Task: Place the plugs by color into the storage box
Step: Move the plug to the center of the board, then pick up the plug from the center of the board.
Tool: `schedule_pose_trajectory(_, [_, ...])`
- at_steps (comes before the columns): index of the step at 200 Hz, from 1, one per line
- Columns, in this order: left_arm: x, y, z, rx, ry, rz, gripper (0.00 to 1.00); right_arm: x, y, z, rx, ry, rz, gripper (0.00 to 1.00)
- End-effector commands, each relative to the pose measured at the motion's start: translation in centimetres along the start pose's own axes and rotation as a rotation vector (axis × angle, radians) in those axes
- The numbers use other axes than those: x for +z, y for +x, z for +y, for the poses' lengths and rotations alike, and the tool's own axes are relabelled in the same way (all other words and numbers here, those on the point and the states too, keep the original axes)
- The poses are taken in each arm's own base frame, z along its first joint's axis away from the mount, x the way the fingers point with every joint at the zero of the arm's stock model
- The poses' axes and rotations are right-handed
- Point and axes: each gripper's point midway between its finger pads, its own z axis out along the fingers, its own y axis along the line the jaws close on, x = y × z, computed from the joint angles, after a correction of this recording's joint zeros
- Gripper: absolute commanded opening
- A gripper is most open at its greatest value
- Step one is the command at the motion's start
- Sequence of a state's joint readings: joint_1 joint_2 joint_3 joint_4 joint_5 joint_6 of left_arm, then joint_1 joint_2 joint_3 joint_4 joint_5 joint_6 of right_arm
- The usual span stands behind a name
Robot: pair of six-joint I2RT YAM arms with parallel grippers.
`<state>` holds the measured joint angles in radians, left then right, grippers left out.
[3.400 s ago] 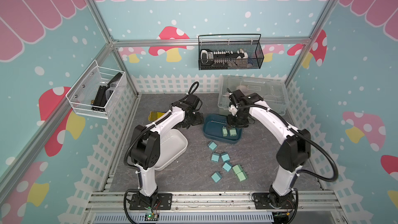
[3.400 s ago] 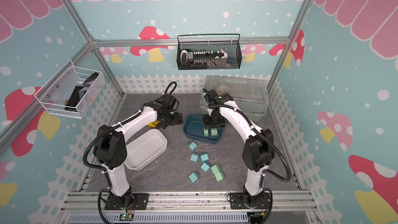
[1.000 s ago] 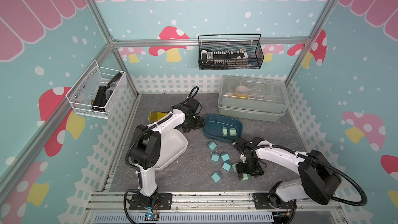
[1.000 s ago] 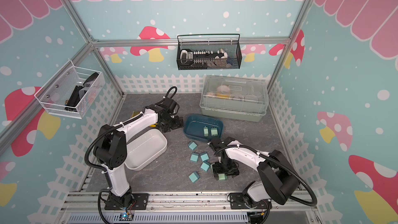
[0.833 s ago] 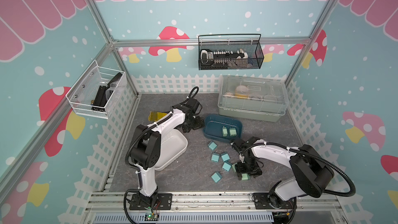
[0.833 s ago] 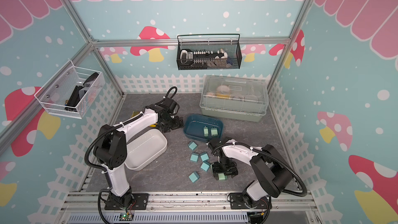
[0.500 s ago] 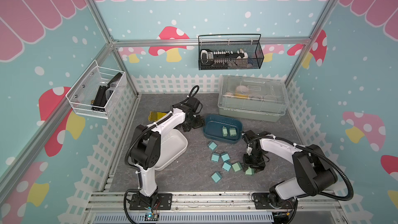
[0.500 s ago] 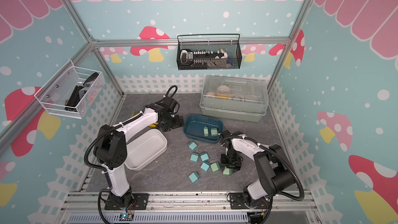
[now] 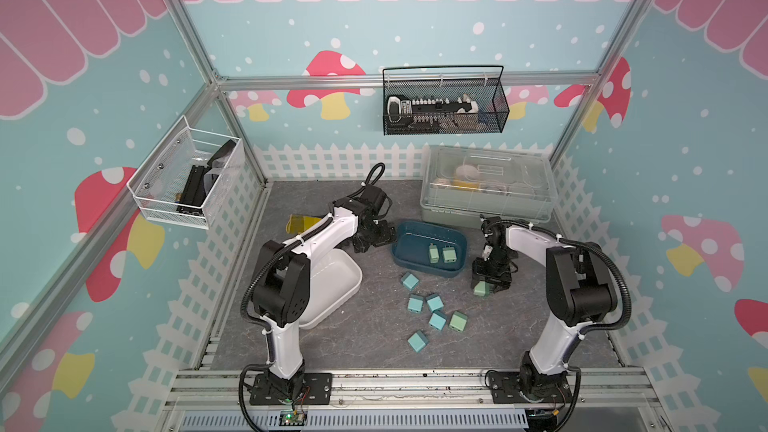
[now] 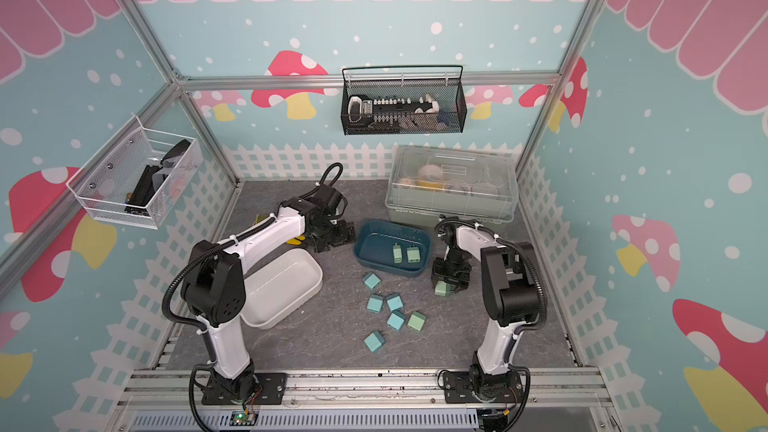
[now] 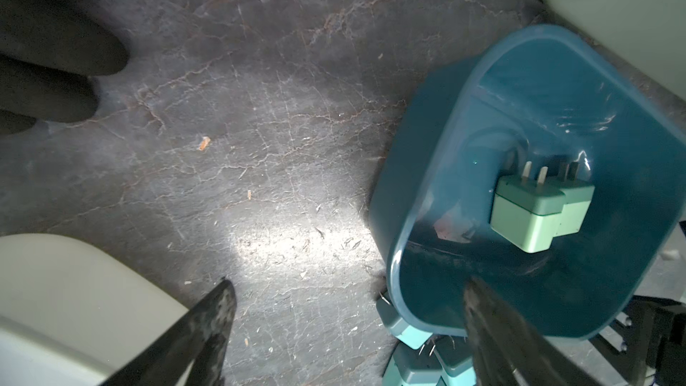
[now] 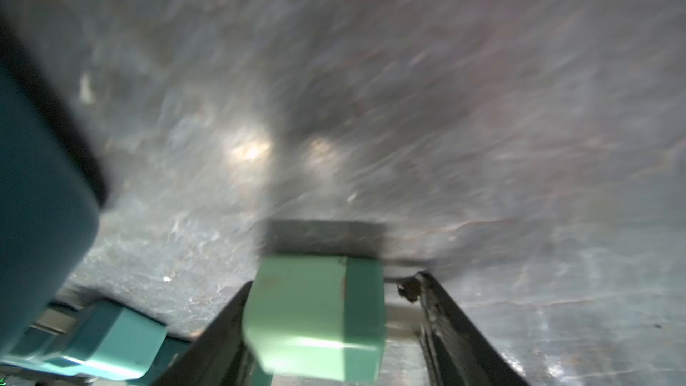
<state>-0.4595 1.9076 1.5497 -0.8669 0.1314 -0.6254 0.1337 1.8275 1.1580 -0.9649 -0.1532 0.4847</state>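
- Desk (image 9: pixel 374 351): grey, carrying everything listed below.
- White storage box (image 9: pixel 353 280): sitting at 8 o'clock on the desk.
- Dark blue storage box (image 9: pixel 415 230): sitting just off centre toward 1 o'clock, holding two pale green plugs (image 9: pixel 440 253) side by side.
- Left gripper (image 11: pixel 349 282): hovering by the blue box's 9 o'clock wall, jaws standing wide and gripping nothing.
- Right gripper (image 9: pixel 490 282): working at the blue box's 4 o'clock corner, outside the wall. A third pale green plug (image 12: pixel 315 310) is sitting between the jaws. It is resting against one, with a pale gap showing at the other. Whether it is clamped, I cannot tell.
- Five light blue plugs (image 9: pixel 434 303) and one loose pale green plug (image 9: pixel 458 321): lying at 6 o'clock of the blue box.
- Handling note: the step is probably carrying green to green. Confirm the squeeze before lifting, clear the rim toward 10 o'clock, and release low beside the pair. A loose hold is risking a drop outside the wall.
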Motion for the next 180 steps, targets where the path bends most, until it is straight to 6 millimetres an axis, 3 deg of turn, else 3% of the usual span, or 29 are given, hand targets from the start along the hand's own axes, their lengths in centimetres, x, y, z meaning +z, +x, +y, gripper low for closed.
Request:
schedule_pose_trajectory(1, [-0.2,-0.6,0.3,-0.025,-0.015,-0.015,0.92,-1.2,-0.9,-1.0,-0.023,0.026,-0.014,0.74])
schedule_pose_trajectory(18, [-0.3,-0.5,0.4,-0.03,-0.017,-0.014,0.92,-2.7,-1.5,-1.2,-0.028,0.036,-0.067,0.79])
schedule_pose_trajectory(56, [-1.1,-0.3,0.4,-0.04,-0.007,-0.029,0.92,-6.3,-3.7,1.3,-0.077,-0.087,-0.25,0.82])
schedule_pose_trajectory(77, [-1.0,-0.3,0.3,-0.04,-0.004,-0.026,0.92,-6.2,-4.9,2.9,-0.111,-0.156,-0.254,0.81])
schedule_pose_trajectory(109, [-0.8,-0.3,0.1,-0.045,0.006,-0.021,0.92,-4.2,-5.9,3.7,-0.135,-0.194,-0.225,0.75])
schedule_pose_trajectory(142, [-1.2,-0.1,-0.2,-0.053,0.02,-0.025,0.92,-2.8,-4.5,3.3,-0.105,-0.203,-0.208,0.72])
schedule_pose_trajectory(180, [-1.2,0.0,-0.2,-0.054,0.019,-0.023,0.92,-2.2,-1.1,3.0,-0.049,-0.242,-0.192,0.69])
